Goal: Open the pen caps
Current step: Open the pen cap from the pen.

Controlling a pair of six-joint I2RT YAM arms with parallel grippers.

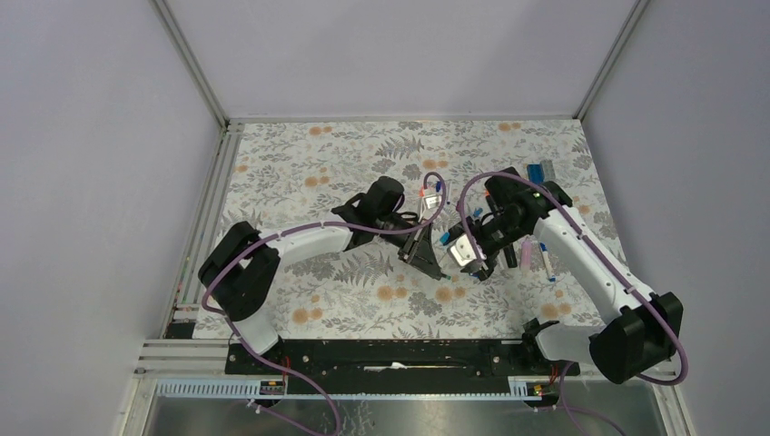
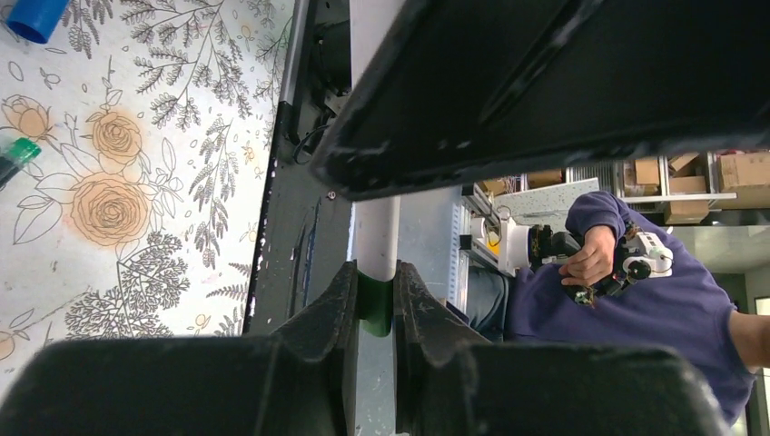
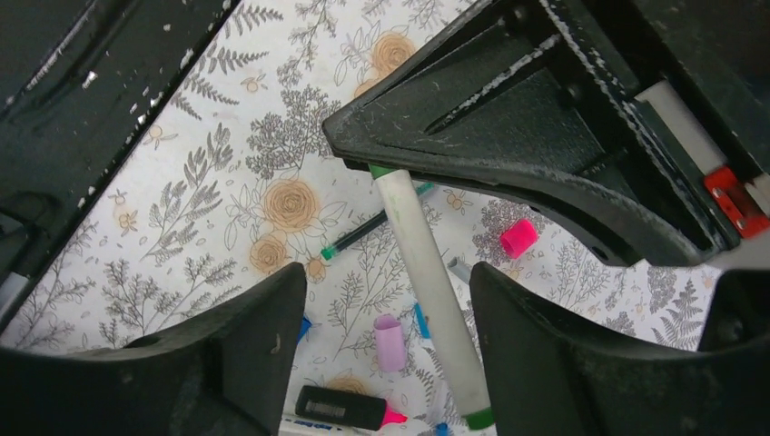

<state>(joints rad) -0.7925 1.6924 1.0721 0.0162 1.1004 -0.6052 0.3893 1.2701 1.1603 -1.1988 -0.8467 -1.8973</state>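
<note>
surface (image 1: 300,163): floral sheet. Both arms meet over the middle of it, and the pens and loose bits lie mostly off to the right side.

left end effector (image 2: 374,282): clamped tight on the white pen (image 3: 427,263), gripping it right at one green end and holding it up off the surface.

right end effector (image 3: 386,277): wide open, one finger on each side of that same pen's barrel. It isn't touching the pen as far as I can see, and there's nothing in it.

white pen: green at both ends, and honestly I can't tell which end is the cap. Looks like it's yet to be pulled.

black highlighter (image 3: 338,407): lying flat with its pink tip showing, so that one reads as opened.

thin pen (image 3: 372,227): on the surface behind the white one, with green at one end. Looks capped to me, but it's too small to be sure.

blue cap (image 2: 36,16): loose on the surface, off by itself.

lilac cap (image 3: 390,343): loose, near the highlighter.

pink cap (image 3: 519,238): loose, well apart from the highlighter.

progress: my guess is partway. A few caps are off, the white pen is the one being worked on, and the thin pen probably comes after.
</note>
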